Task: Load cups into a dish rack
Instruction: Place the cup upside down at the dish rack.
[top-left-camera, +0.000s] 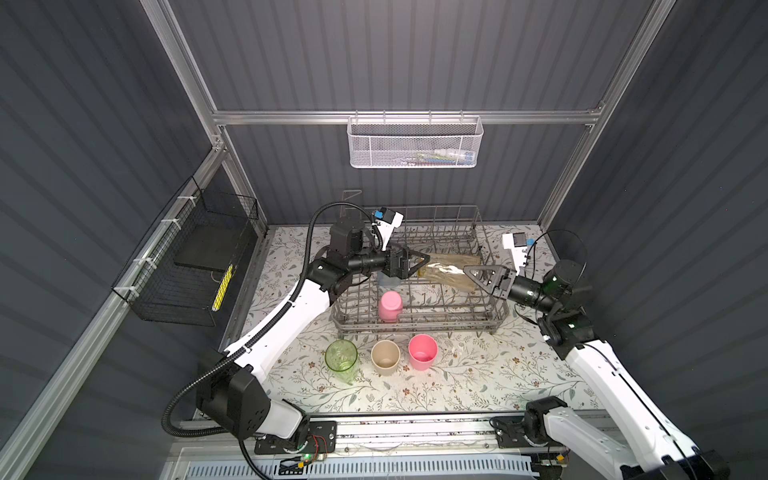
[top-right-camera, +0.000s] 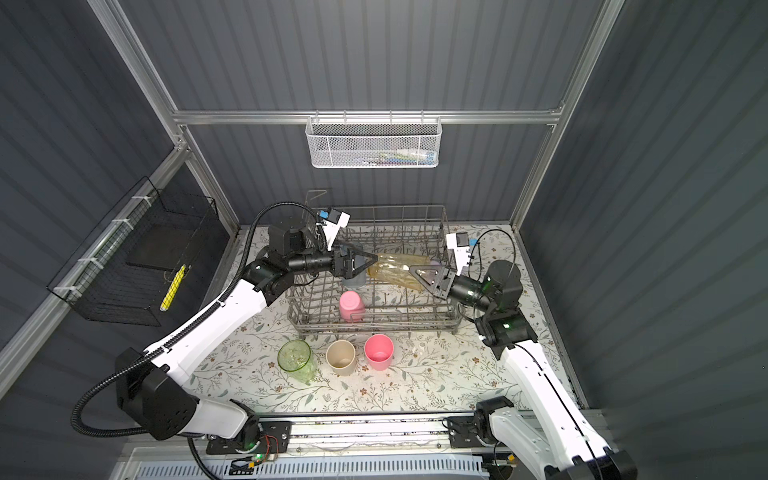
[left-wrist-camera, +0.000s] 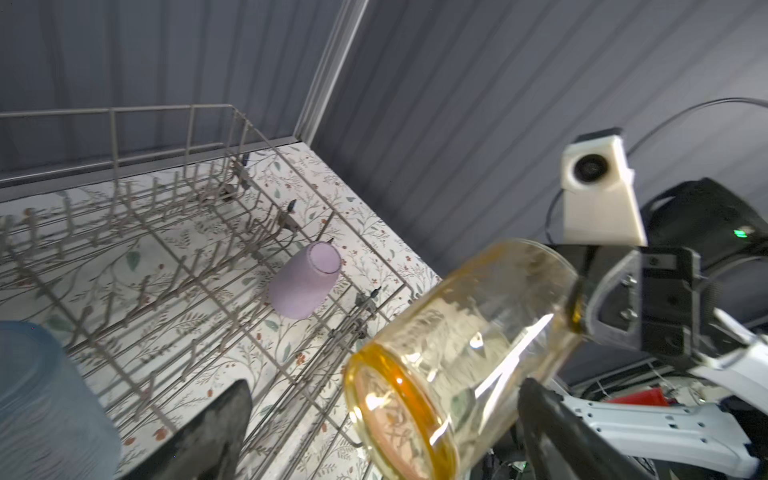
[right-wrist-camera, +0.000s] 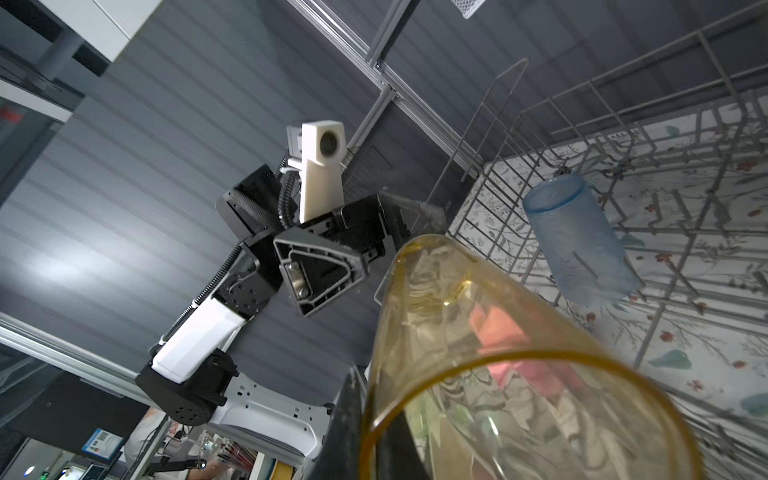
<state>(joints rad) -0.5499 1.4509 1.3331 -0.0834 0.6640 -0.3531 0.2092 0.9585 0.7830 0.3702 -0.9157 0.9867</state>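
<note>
One amber cup lies sideways above the dish rack, its rim pinched by the right gripper; the left gripper, spread wide, flanks its base. This looks like a handover: next, the left should close squarely before the right lets go.

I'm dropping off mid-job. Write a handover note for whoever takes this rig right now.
Left gripper: open, fingers either side of the base end of the tall translucent amber tumbler, not closed on it.
Right gripper: shut on that tumbler's rim, holding it sideways over the grey wire dish rack.
Done: opaque pink cup, translucent blue tumbler and opaque lavender cup sit base-up in the rack.
To do: seat the amber tumbler, then load the translucent green tumbler, opaque beige cup and second pink cup, upright on the floral table before the rack.
</note>
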